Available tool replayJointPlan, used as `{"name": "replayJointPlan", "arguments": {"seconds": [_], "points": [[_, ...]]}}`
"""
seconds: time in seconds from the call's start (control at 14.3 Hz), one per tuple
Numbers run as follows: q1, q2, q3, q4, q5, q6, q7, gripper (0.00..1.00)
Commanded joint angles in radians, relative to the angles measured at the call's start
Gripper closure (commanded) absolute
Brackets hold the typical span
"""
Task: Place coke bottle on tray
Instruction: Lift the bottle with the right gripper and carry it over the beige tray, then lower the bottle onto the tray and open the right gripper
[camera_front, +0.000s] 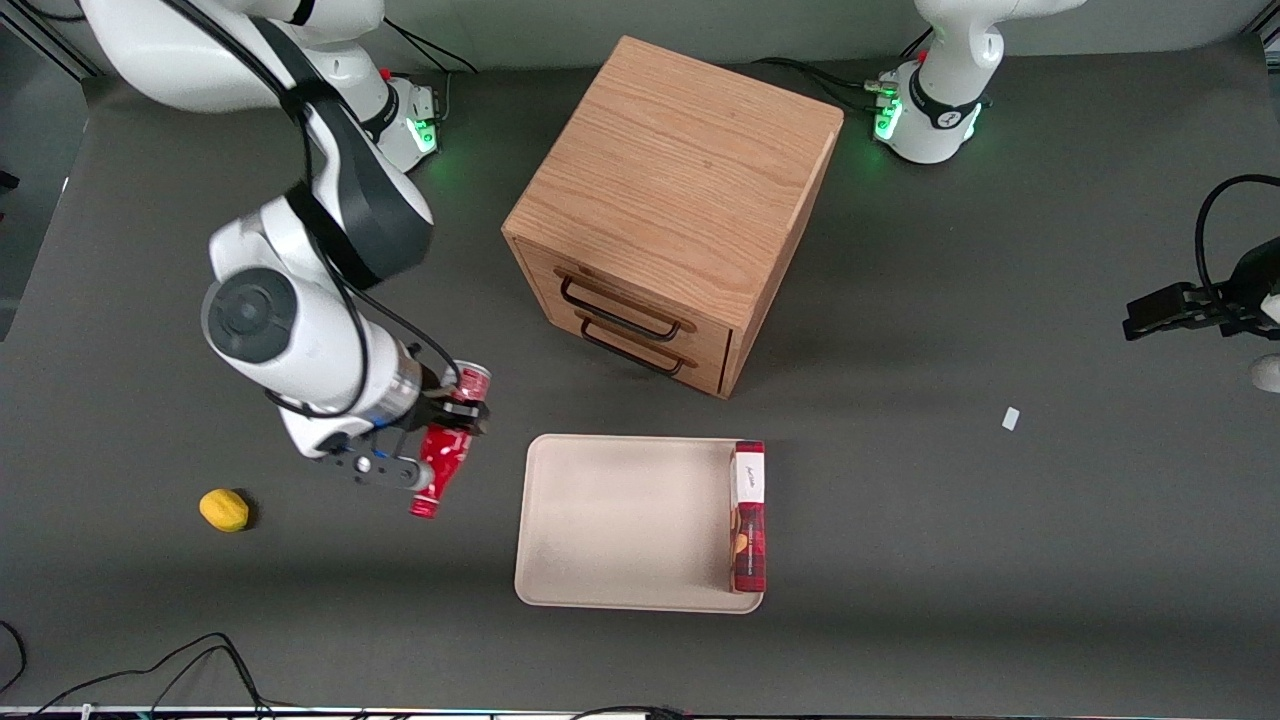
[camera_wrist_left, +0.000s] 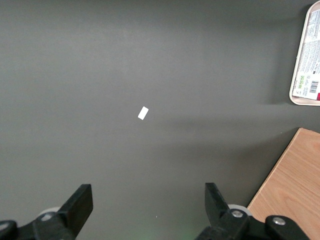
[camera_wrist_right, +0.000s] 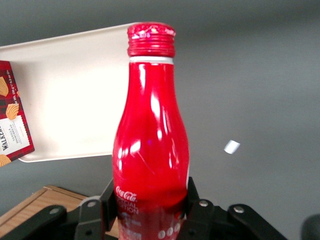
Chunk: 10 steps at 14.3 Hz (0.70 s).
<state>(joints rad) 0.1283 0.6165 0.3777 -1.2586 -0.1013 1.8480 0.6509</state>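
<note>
My right gripper is shut on the coke bottle, a slim red bottle with white lettering and a red cap. It holds the bottle tilted above the table, cap end nearer the front camera, beside the tray toward the working arm's end. In the right wrist view the fingers clamp the bottle's lower body. The tray is a large flat beige rectangle lying in front of the cabinet's drawers; it also shows in the right wrist view.
A red plaid box lies on the tray along its edge toward the parked arm's end. A wooden two-drawer cabinet stands farther from the front camera. A small yellow object lies toward the working arm's end. A white scrap lies toward the parked arm's end.
</note>
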Motion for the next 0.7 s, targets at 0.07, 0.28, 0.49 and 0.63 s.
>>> {"name": "replayJointPlan", "arguments": {"seconds": [0.07,0.28,0.49,0.63], "points": [[0.017,0.262,0.023,0.117,-0.017,0.192,-0.036,1.0],[0.033,0.363,0.015,0.116,-0.02,0.347,-0.033,1.0],[0.045,0.419,0.007,0.114,-0.035,0.428,-0.031,1.0],[0.043,0.42,0.007,0.114,-0.043,0.428,-0.034,1.0]]}}
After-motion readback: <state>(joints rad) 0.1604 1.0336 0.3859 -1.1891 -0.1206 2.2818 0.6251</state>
